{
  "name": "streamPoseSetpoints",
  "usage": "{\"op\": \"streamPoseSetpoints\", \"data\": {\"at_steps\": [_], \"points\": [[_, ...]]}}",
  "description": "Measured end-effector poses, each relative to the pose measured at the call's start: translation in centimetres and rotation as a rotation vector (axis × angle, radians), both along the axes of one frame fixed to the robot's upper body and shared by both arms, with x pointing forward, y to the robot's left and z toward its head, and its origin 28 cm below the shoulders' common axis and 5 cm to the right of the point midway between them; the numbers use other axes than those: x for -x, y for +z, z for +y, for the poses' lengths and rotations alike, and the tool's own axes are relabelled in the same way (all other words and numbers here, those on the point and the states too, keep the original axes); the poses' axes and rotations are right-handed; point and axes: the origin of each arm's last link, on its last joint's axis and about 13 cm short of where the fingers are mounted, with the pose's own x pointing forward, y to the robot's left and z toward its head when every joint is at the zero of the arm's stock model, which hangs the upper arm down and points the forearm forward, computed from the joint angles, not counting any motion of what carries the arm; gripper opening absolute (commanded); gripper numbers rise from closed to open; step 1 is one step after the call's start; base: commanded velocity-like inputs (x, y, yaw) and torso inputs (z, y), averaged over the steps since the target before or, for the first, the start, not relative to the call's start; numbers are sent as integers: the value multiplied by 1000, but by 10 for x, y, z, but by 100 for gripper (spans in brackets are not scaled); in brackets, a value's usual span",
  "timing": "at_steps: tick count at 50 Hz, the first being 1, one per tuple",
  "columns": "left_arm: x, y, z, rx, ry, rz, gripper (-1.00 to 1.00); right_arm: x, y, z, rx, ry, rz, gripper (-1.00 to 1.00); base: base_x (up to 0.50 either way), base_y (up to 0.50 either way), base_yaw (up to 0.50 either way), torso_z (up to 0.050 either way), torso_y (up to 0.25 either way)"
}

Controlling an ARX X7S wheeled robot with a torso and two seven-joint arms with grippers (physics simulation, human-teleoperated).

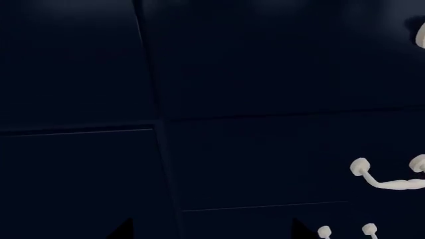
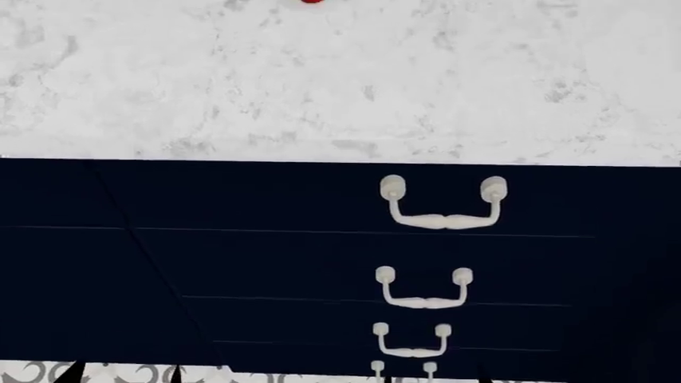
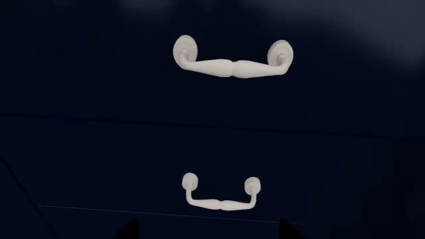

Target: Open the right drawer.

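Your right fingers show only as dark tips, as do your left fingers; I cannot tell their state. Ahead of the right fingers, apart, sits the right drawer, shut, under the marble surface, with its cream handle.

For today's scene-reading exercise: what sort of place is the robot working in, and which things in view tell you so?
Most likely a kitchen, rendered in simulation. A white marble countertop runs above dark navy cabinetry, with a stack of drawers below it, each carrying a cream-white bail handle. A small red object on the counter is too cropped to identify.
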Motion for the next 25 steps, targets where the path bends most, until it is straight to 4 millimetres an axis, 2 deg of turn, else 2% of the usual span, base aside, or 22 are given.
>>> {"op": "streamPoseSetpoints", "data": {"at_steps": [19,25], "points": [[0,0,0,3,1,1,100,0,1,0,2,4,-4,100,201,0,0,0,0],[0,0,0,-3,1,-1,100,0,1,0,3,0,-4,100,38,0,0,0,0]]}}
